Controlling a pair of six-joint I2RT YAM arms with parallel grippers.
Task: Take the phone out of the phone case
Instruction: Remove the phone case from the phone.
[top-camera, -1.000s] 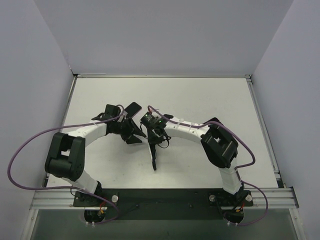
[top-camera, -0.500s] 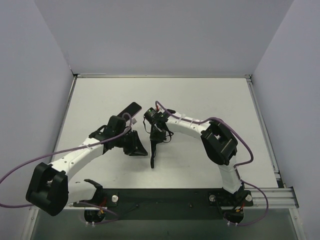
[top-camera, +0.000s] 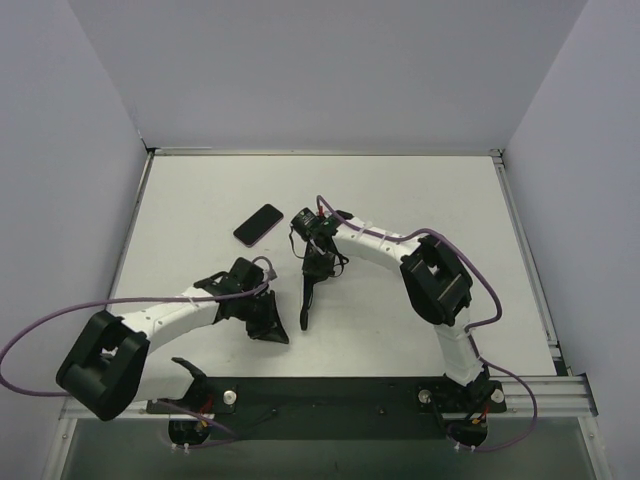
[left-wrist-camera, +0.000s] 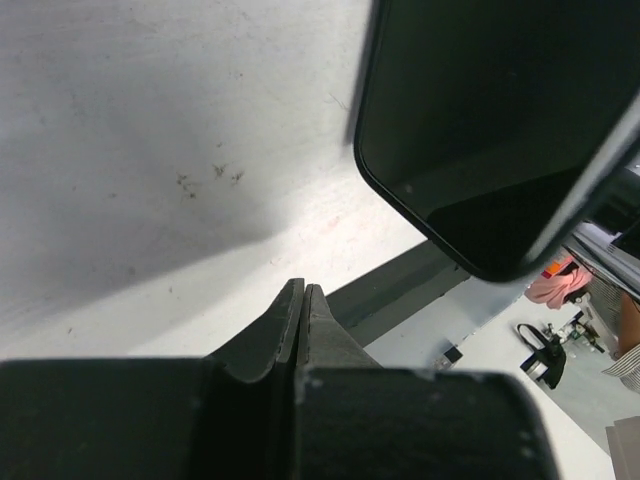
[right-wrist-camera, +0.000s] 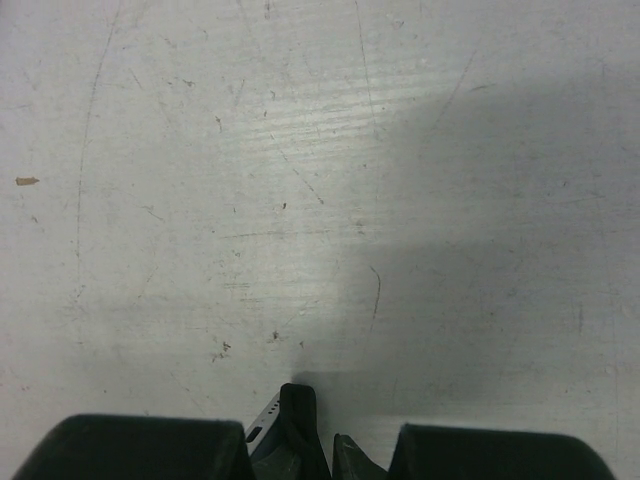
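The phone (top-camera: 259, 224), a flat dark slab, lies bare on the white table (top-camera: 430, 200), left of centre towards the back. The black phone case (top-camera: 307, 300) hangs edge-on above the table's middle, with my right gripper (top-camera: 315, 266) shut on its far end. The right wrist view shows mostly white table, and only a small dark edge of the case (right-wrist-camera: 262, 425) with small holes, between that gripper's fingers. My left gripper (top-camera: 272, 328) is shut and empty, low over the table just left of the case. In its wrist view that gripper (left-wrist-camera: 302, 290) has its fingers pressed together, and the case (left-wrist-camera: 480, 120) fills the upper right.
A dark rail (top-camera: 330, 395) with the arm bases runs along the near edge. Lavender walls (top-camera: 60, 150) close in the table on three sides. Purple cables (top-camera: 30, 340) loop off both arms.
My left gripper pulled back from beside the case towards the near edge and shut. The right gripper kept hold of the case and barely shifted.
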